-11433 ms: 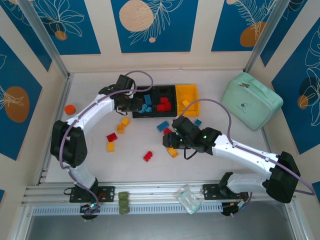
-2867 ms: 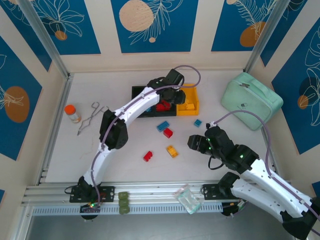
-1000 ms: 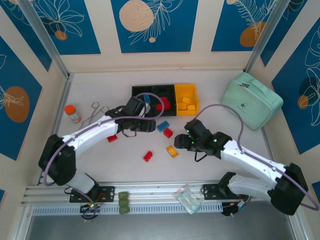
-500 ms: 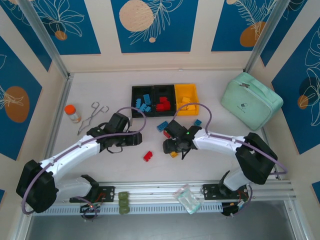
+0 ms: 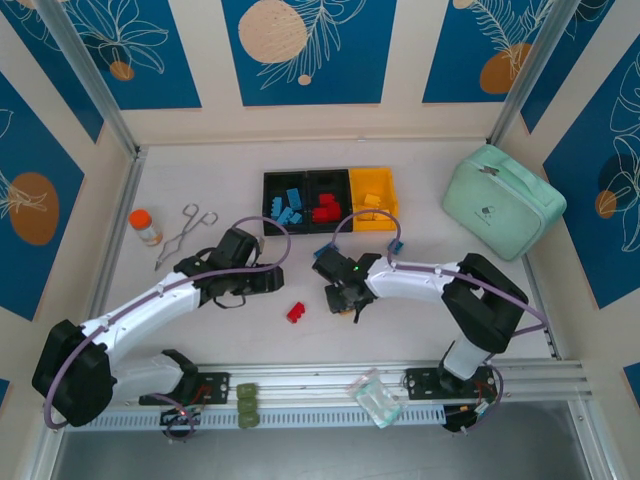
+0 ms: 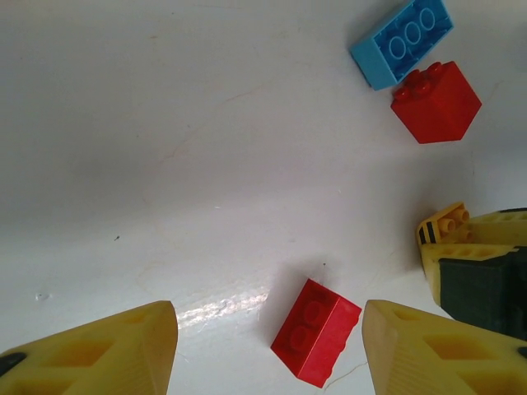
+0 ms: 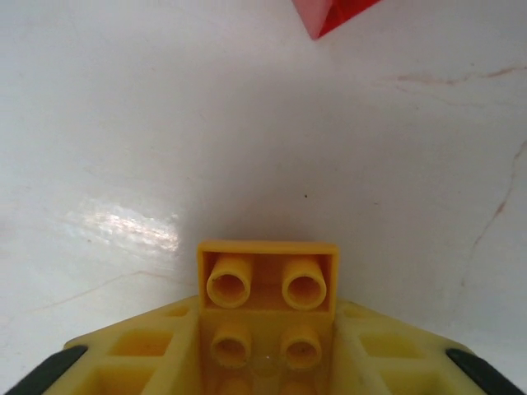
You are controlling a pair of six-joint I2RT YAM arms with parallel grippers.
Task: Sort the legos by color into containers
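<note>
Starting far to the left of the containers (image 5: pixel 310 174), an orange-capped bottle (image 5: pixel 145 226) stands on the table (image 5: pixel 200 180), with metal tongs (image 5: pixel 183 233) just beside it on the containers' side. My left gripper (image 5: pixel 272 283) hangs nearer to me than the containers' black end, its jaws spread wide and holding nothing. Through its wrist camera a red lego (image 6: pixel 316 332) lies flat on the table in the gap ahead of my fingers (image 6: pixel 95 350), touching neither. A blue lego (image 6: pixel 403 41) and a second red lego (image 6: pixel 436 101) lie corner to corner on the containers' side of it.

In the row itself, blue bricks (image 5: pixel 287 207) fill the left black bin, red bricks (image 5: pixel 325 207) the middle black one and yellow bricks (image 5: pixel 372 200) the yellow one.

My right gripper (image 5: pixel 345 300) is down at the table on the near side of the containers' middle, clamped narrow on a yellow lego (image 7: pixel 268 288), hollow underside up. A small blue brick (image 5: pixel 396 246) lies just in front of the yellow bin. Well to the right of the containers sits a mint green pouch (image 5: pixel 503 200).
</note>
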